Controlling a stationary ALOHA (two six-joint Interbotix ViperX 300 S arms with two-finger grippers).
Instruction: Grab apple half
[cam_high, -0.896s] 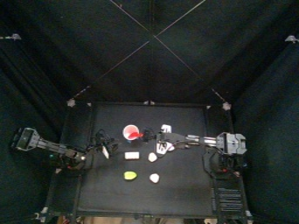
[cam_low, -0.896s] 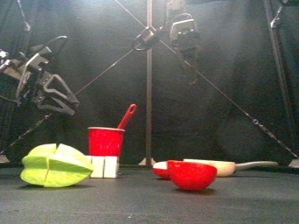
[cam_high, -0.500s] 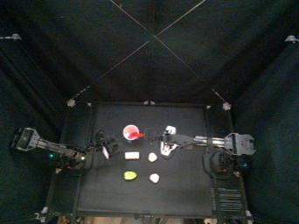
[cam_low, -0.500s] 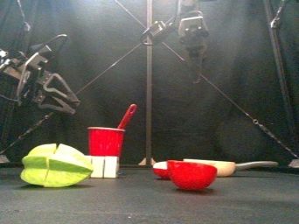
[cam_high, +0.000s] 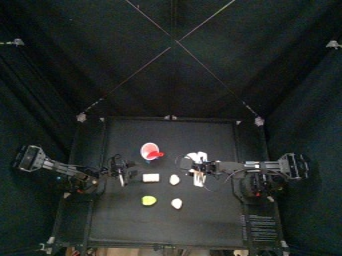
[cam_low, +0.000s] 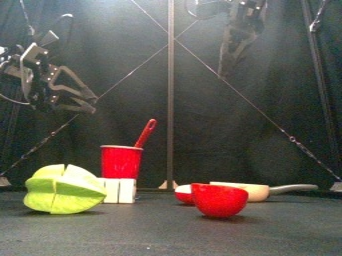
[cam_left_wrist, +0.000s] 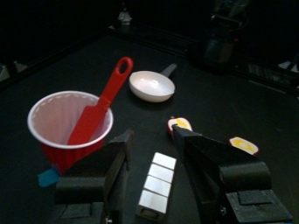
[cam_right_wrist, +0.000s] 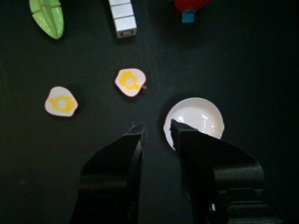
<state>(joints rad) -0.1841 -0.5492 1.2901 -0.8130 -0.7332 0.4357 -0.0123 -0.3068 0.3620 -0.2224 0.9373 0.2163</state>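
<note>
Two apple halves lie cut face up. The nearer apple half (cam_right_wrist: 131, 81) (cam_high: 175, 183) is just ahead of my right gripper (cam_right_wrist: 156, 131) (cam_high: 201, 172), which hovers high above the table with its jaws open and empty. The second apple half (cam_right_wrist: 61, 101) (cam_high: 175, 204) lies closer to the table's front. At table level the front apple half (cam_low: 218, 199) shows its red skin. My left gripper (cam_left_wrist: 155, 140) (cam_low: 47, 75) hangs open over the white blocks (cam_left_wrist: 152, 179), beside the red cup; one apple half (cam_left_wrist: 177, 124) lies just beyond its jaws.
A red cup (cam_high: 151, 152) holding a red knife (cam_left_wrist: 105, 92) stands at the back left. A white pan (cam_right_wrist: 195, 115) lies beside the right gripper. A green star fruit (cam_low: 64, 188) sits at the front left, next to the white blocks (cam_high: 151, 178).
My right arm has drawn back to the right, carrying its gripper slightly away from the apple halves. The left gripper has risen slightly. Nothing on the table has moved.
</note>
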